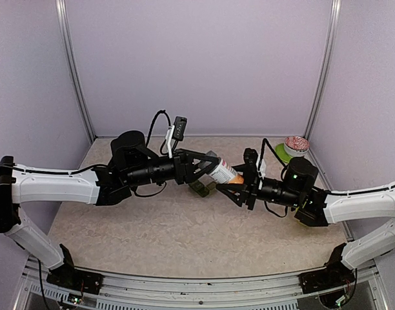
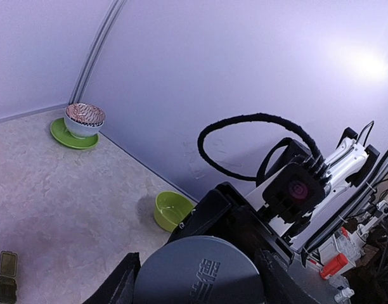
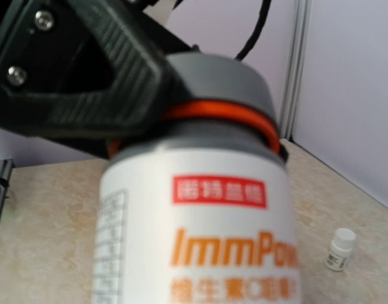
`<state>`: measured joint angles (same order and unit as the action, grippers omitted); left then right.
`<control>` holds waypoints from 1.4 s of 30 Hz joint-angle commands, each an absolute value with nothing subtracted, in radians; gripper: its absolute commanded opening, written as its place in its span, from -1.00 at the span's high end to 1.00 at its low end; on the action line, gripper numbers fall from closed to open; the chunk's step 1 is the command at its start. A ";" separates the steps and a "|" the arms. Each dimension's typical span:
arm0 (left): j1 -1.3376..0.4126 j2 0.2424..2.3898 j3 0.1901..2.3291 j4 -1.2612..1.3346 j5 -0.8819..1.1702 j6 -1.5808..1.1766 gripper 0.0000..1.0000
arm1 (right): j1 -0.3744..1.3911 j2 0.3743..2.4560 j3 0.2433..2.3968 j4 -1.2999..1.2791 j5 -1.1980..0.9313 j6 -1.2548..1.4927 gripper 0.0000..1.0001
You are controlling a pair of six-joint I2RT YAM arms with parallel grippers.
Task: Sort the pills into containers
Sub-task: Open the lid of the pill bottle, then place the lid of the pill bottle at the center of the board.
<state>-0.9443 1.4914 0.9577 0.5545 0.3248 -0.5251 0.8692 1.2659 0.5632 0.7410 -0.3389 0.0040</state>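
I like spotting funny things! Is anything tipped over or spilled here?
Only the pill bottle: it hangs tipped sideways above the table, pinched between the left gripper and right gripper. Its grey cap is on; no spilled pills show.

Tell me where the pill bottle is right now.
In the top view the pill bottle hangs above the middle of the table, its grey cap in the left gripper and its body in the right gripper.

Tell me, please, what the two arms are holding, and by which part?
One white pill bottle, shared: the left gripper has its jaws on the grey cap, and the right gripper has its jaws around the labelled body.
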 commanded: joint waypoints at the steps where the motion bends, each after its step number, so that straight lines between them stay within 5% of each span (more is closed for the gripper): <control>1: -0.916 1.439 0.986 0.535 0.199 -0.572 0.24 | 0.860 1.236 0.537 0.784 -0.276 -0.054 0.93; 10: -0.926 1.446 1.041 0.476 0.144 -0.635 0.23 | 0.860 1.262 0.531 0.812 -0.247 -0.112 0.95; 16: -0.946 1.448 1.040 0.502 0.148 -0.615 -0.03 | 0.860 1.260 0.543 0.820 -0.278 -0.085 0.96; 42: -0.743 1.369 0.777 0.336 -0.126 -0.432 -0.08 | 0.860 1.122 0.462 0.808 -0.293 -0.023 0.95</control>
<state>-0.7689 1.3529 0.7971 0.3496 -0.0536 -0.4793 0.8673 1.1492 0.4736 0.7677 -0.2844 -0.0456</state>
